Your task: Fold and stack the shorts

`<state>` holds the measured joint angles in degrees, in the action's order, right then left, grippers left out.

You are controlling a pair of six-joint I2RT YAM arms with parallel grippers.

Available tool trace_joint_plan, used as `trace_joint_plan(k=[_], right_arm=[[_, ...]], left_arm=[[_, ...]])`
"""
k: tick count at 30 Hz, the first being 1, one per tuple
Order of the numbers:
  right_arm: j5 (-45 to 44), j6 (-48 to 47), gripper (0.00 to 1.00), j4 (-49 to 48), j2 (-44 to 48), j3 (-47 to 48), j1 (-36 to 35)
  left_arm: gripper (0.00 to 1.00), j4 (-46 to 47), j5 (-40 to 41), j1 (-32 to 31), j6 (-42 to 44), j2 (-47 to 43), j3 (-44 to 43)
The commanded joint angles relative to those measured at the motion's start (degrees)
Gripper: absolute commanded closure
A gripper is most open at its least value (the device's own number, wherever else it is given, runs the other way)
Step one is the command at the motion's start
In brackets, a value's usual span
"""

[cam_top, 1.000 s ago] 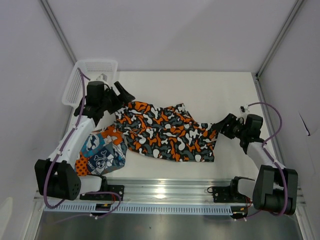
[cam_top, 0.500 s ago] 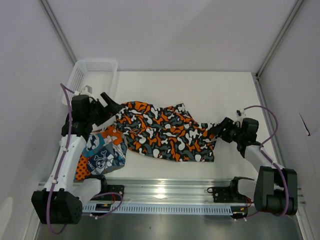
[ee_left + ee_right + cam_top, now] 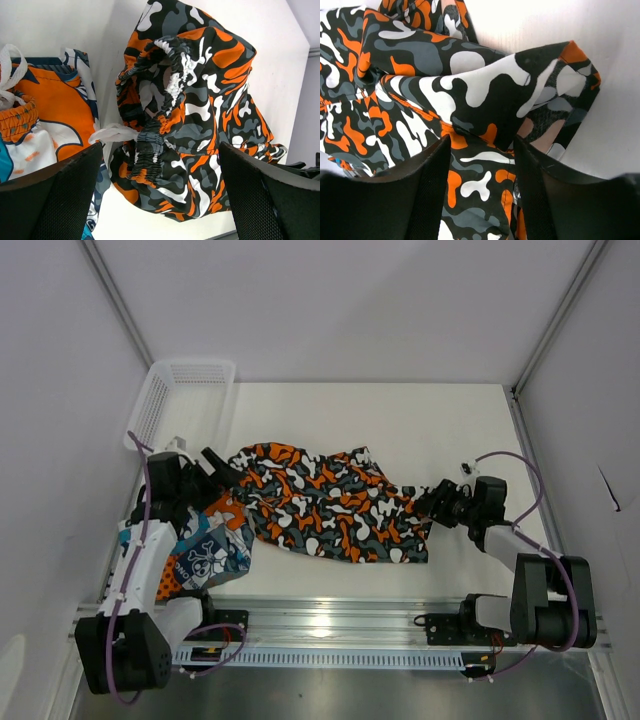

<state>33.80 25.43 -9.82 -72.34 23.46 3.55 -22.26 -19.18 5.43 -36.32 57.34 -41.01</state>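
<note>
Right gripper (image 3: 481, 142) sits low at the near right of the bench (image 3: 400, 420), at the right end of the camouflage shorts (image 3: 325, 505). In its wrist view the jaws stand partly apart and straddle a raised fold of a leg hem. Cloth fills the gap between them, but I cannot tell whether they press it or only flank it.

At the near left, just beyond the metal rail (image 3: 330, 615) that carries both arm bases, lies the patchwork shorts (image 3: 205, 550). It is bunched into a compact heap with a skull patch facing up, and it is partly under the left arm.

The camouflage pair is spread crumpled across the middle of the bench, from the right gripper to the left one. Its left edge touches the patchwork pair. It is not folded, and neither pair lies on the other as a stack.

Farther back on the left, the left gripper (image 3: 161, 150) has its jaws as wide apart as they go and holds nothing. It points at the gathered elastic waistband (image 3: 150, 145) of the camouflage shorts, where a white drawstring (image 3: 112, 134) trails out toward the patchwork pair beside it.

At the far left corner the white mesh basket (image 3: 185, 375) hangs over the bench edge, apart from both pairs.
</note>
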Motion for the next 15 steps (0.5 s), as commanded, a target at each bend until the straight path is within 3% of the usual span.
trace_joint_plan(k=[1, 6, 9, 11, 15], right_arm=[[0.9, -0.7, 0.5, -3.5, -0.6, 1.4, -0.6], [0.5, -0.5, 0.71, -3.7, 0.6, 1.2, -0.6], [0.0, -0.3, 1.0, -3.9, 2.4, 0.4, -0.4], [-0.8, -0.2, 1.0, -3.7, 3.7, 0.0, 0.0], [-0.6, 0.3, 1.0, -4.3, 4.6, -0.7, 0.5]], left_arm=[[0.02, 5.7, -3.5, 1.4, -1.7, -2.8, 3.1], [0.07, 10.3, -3.7, 1.9, -3.1, -5.2, 6.7], [0.11, 12.8, -2.8, 2.0, -3.4, -5.4, 8.6], [0.14, 16.4, -2.9, 2.0, -3.9, -5.3, 10.0], [0.3, 21.9, -4.8, 2.1, -4.2, -4.0, 11.8]])
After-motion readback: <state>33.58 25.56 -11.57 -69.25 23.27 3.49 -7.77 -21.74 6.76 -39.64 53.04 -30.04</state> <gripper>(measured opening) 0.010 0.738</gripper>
